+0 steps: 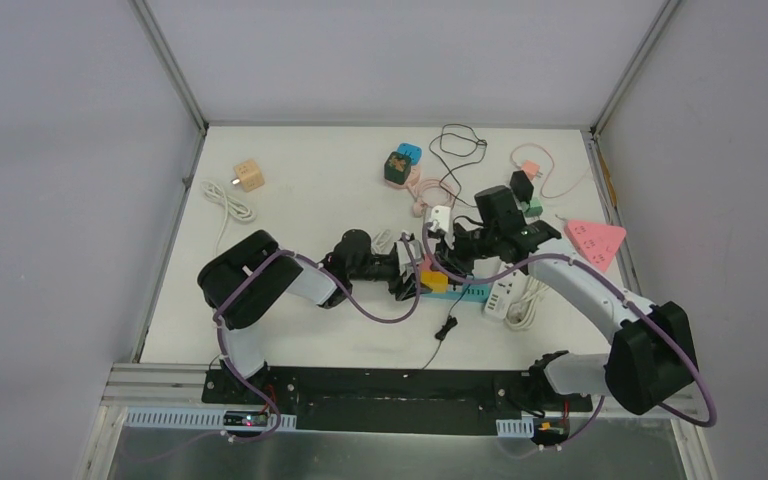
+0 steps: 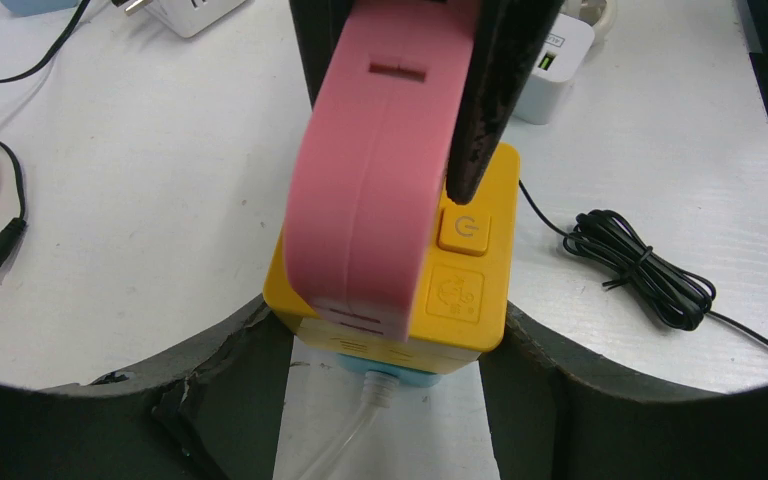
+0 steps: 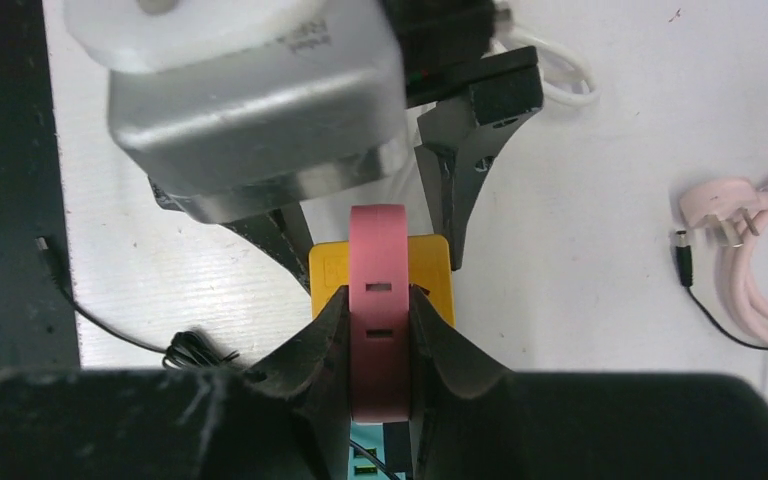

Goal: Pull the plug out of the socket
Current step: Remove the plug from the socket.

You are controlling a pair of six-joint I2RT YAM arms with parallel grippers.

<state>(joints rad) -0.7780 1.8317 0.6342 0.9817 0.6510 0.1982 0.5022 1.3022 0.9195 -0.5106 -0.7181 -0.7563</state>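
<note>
Fig. Two grippers meeting at the yellow socket (image 2: 465, 262), mid-table.
We see the left gripper (image 2: 388, 335) clasping the socket's sides. The right gripper (image 3: 378, 330) pinches the seated pink plug (image 3: 378, 250) narrowly. A coiled black cable (image 2: 640, 272) and a white charger (image 2: 552, 72) crowd nearby.

A robotics lab — plain white panels (image 1: 400, 50), aluminium frame (image 1: 168, 62), white table (image 1: 300, 210).

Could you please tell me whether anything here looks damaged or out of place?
Only one thing: the right claw, gripping the pink plug, has a finger whose inner edge looks ragged and chipped in the left wrist view. The pink plug, clamped by the right claw, sits centred on the socket; nothing looks spilled.
</note>
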